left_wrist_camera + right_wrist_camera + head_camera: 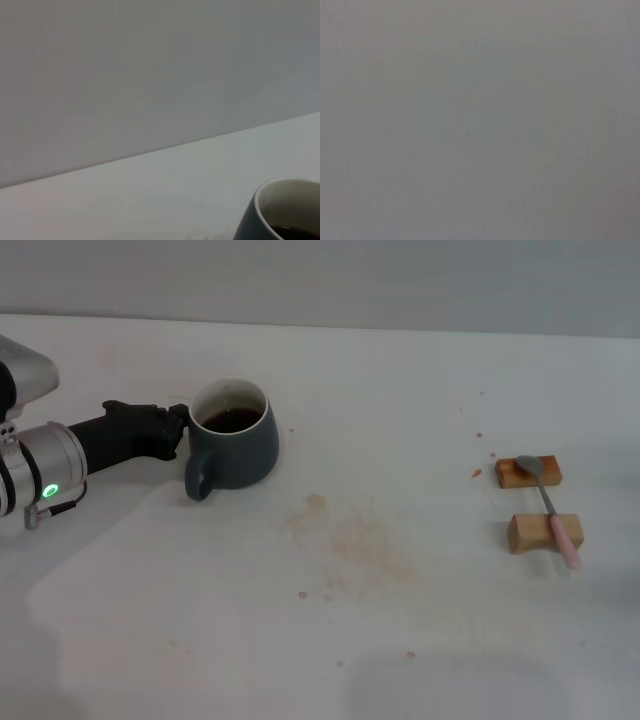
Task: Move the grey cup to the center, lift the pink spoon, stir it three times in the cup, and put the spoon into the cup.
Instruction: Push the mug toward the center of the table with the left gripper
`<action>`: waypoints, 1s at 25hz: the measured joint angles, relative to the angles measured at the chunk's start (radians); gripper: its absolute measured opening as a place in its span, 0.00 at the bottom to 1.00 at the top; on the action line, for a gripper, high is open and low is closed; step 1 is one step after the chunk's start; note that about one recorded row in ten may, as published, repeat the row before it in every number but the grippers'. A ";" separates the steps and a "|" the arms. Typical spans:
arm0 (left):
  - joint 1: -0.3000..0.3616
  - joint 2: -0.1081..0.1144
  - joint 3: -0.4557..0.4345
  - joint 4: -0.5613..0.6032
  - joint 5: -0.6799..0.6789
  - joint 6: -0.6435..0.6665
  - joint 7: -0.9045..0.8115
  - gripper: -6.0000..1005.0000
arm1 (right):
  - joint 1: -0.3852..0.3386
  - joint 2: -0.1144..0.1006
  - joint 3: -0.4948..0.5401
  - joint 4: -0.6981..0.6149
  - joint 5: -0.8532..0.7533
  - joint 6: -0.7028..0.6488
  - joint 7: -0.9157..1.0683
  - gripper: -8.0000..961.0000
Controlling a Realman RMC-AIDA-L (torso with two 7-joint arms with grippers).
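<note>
Head view: left gripper [180,430] at frame left touches one grey cup [232,435], grip unclear, wide bare table [400,640] mid-frame, one pink spoon [549,507] across two wooden blocks [543,531] right; left wrist: cup rim lower right; right wrist: blank grey.

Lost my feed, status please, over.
Left gripper at grey cup, left of center. Pink spoon across two wooden blocks. Right arm unseen.

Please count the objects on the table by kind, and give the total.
Grey cup: 1
Pink spoon: 1
Wooden blocks: 2
Total: 4
</note>
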 joint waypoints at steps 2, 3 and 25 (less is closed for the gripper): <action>-0.001 0.000 0.003 0.000 0.000 0.008 0.000 0.07 | 0.000 0.000 0.000 0.000 0.000 0.000 0.000 0.64; -0.002 0.000 0.006 0.000 0.000 0.011 0.000 0.07 | -0.001 0.000 0.000 0.000 0.000 0.000 0.000 0.63; -0.061 -0.042 0.036 0.048 0.000 0.014 -0.001 0.08 | 0.002 -0.002 0.000 -0.006 0.001 0.003 0.000 0.64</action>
